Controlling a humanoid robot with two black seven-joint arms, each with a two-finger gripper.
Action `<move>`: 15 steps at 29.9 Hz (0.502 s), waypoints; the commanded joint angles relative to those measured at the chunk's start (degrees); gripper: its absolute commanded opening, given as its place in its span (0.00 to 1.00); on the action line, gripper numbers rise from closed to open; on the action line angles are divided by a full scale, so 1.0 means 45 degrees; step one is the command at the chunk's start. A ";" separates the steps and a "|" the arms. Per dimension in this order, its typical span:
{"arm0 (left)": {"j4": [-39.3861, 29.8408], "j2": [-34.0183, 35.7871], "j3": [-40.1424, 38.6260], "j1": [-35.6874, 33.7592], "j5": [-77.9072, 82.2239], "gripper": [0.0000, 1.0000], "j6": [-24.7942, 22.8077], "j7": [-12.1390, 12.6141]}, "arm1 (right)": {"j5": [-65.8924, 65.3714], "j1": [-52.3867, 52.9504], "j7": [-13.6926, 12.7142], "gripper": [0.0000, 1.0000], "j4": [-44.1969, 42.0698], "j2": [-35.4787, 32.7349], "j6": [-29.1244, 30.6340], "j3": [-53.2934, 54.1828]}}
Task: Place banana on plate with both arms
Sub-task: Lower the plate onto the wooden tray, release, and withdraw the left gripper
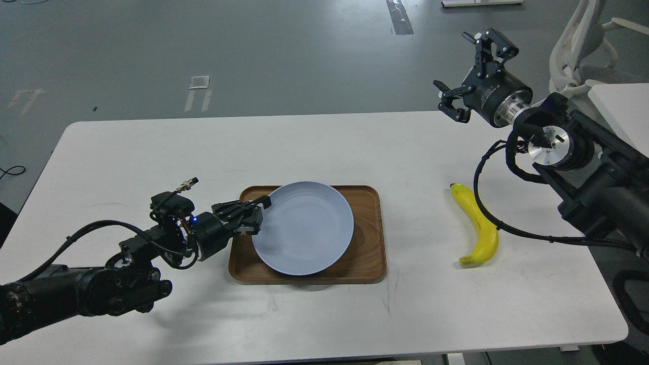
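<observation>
1. Curved bright yellow banana (477, 224) lying flat on the white table (152, 152), right of the rectangular brown wooden tray (367, 263) and well apart from it; nothing gripping it.
2. Round pale blue-grey plate (304, 228) held by the left tool just above that tray, bare.
3. Left tool (252, 217) low at the plate's left rim, fingers pinched onto the edge.
4. Right tool (469, 76) raised high above the table's far right side, fingers spread wide apart, holding nothing.
5. Risk: a black cable loop (487, 203) from the right arm hanging across the banana; likely to drag or roll the fruit during a descent.
6. Risk: banana near the table's right edge; a glancing push could send it toward or off that edge.
7. Risk: a loose pinch on the plate could tilt or slide it on the smooth wood when the fruit lands.
8. Room: broad bare surface between tray and banana, and open table in front of the tray; free path leftward to the plate.
</observation>
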 commanded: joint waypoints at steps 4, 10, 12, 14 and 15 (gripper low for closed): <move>0.0549 -0.0410 0.0053 0.0029 -0.0005 0.00 0.0000 0.0002 | 0.0019 -0.0039 0.0001 1.00 0.0003 -0.0021 0.0002 0.0052; 0.0588 -0.0527 0.0053 -0.0010 -0.0005 0.00 0.0000 0.0002 | -0.0001 -0.0039 0.0001 1.00 0.0003 -0.0002 0.0002 0.0052; 0.0588 -0.0527 0.0053 -0.0010 -0.0005 0.00 0.0000 0.0002 | -0.0001 -0.0058 0.0001 1.00 0.0003 -0.0002 0.0002 0.0052; 0.0569 -0.0624 0.0053 0.0009 0.0014 0.00 0.0019 0.0002 | -0.0001 -0.0058 0.0001 1.00 0.0003 -0.0002 0.0002 0.0032; 0.0569 -0.0664 0.0053 0.0029 0.0014 0.00 0.0019 0.0002 | -0.0001 -0.0058 0.0001 1.00 0.0003 -0.0002 0.0002 0.0032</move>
